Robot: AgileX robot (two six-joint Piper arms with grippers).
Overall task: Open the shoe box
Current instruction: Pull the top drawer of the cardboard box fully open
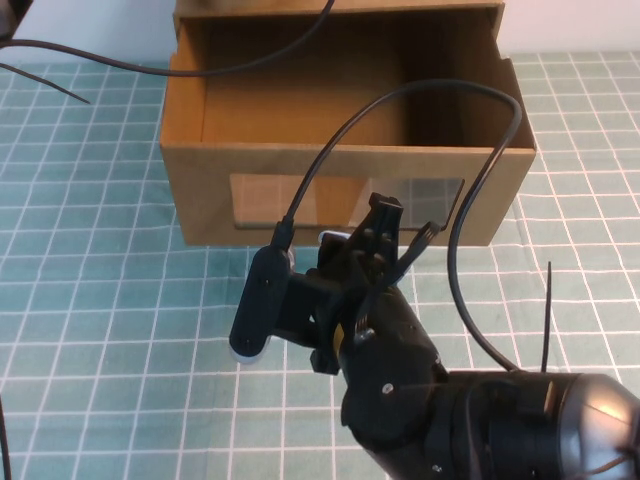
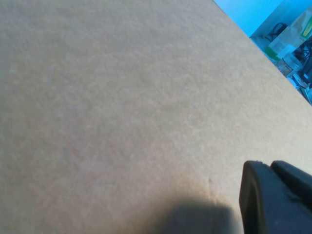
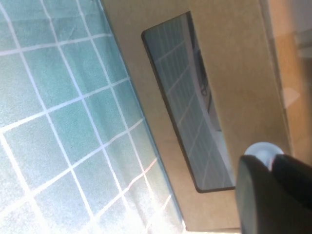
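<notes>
The brown cardboard shoe box (image 1: pixel 210 190) stands open at the back of the table, its lid (image 1: pixel 420 4) raised upright behind it. A clear window (image 1: pixel 290 200) is set in its front wall. My right gripper (image 1: pixel 386 206) is shut and empty, its tips just in front of that wall by the window. In the right wrist view the box wall (image 3: pixel 234 63) and window (image 3: pixel 195 112) lie close behind the right gripper (image 3: pixel 270 163). My left gripper (image 2: pixel 270 168) looks shut, close over a plain cardboard surface (image 2: pixel 122 97). That arm is outside the high view.
A green grid mat (image 1: pixel 90 280) covers the table around the box. Black cables (image 1: pixel 470 200) loop from my right arm over the box's front right part, and another cable (image 1: pixel 120 55) crosses the back left.
</notes>
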